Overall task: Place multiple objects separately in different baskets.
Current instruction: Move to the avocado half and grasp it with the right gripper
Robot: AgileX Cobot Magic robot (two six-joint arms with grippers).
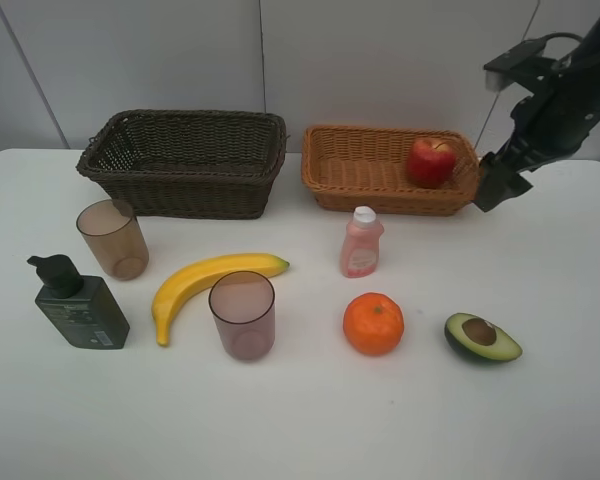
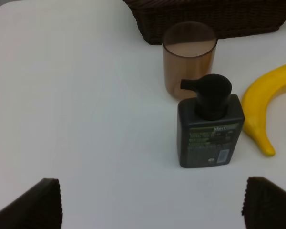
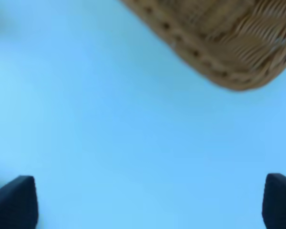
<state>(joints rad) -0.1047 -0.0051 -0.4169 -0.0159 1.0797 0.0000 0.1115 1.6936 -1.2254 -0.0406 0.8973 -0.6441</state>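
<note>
A red apple (image 1: 431, 162) lies in the light orange-brown basket (image 1: 370, 175). The dark brown basket (image 1: 185, 160) holds nothing I can see. On the table stand two brownish-pink cups (image 1: 113, 238) (image 1: 243, 315), a dark green pump bottle (image 1: 78, 304), a yellow banana (image 1: 208, 281), a pink white-capped bottle (image 1: 362, 242), an orange (image 1: 373, 323) and a halved avocado (image 1: 482, 337). My right gripper (image 1: 500, 180) is open and empty, just right of the light basket (image 3: 219, 43). My left gripper is out of the high view; its open fingertips (image 2: 33, 205) frame the pump bottle (image 2: 209, 126), a cup (image 2: 188, 57) and the banana (image 2: 267, 102).
The white table (image 1: 300, 420) runs to a grey back wall. The dark basket's wall (image 2: 209, 19) shows behind the cup in the left wrist view. The right arm (image 1: 560, 90) hangs over the table's back right corner.
</note>
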